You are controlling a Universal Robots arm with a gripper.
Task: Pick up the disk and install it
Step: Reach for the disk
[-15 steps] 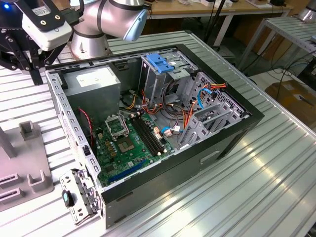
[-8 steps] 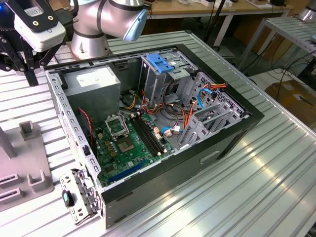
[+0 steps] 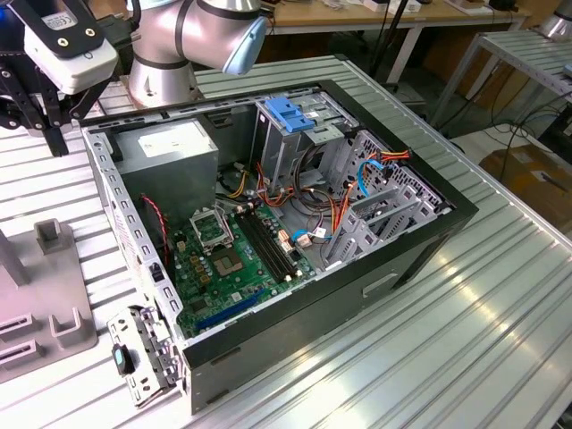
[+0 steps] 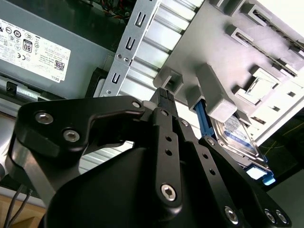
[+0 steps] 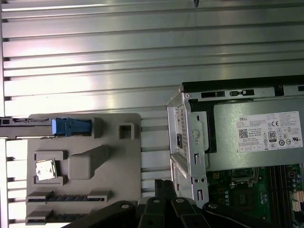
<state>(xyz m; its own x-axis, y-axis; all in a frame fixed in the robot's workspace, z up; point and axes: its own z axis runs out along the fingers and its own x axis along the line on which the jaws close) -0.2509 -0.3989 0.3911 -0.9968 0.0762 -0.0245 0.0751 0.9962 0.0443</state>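
Silver-metal with a blue frame, the disk [image 4: 236, 136] stands on edge in the grey holder [image 4: 213, 52] on the ribbed aluminium table [image 5: 142, 57], the holder just beside the open computer case [image 3: 420, 239]. The black gripper [image 4: 164, 93] hovers near the disk, its fingers pressed together and holding nothing.

Silver disk [image 4: 237, 137], blue-framed, standing on edge, slotted in grey holder [image 4: 213, 47]

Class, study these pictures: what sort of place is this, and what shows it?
Probably a robotics lab or workshop: a robot arm stands at a ribbed metal table bearing an open computer case, with more benches behind.
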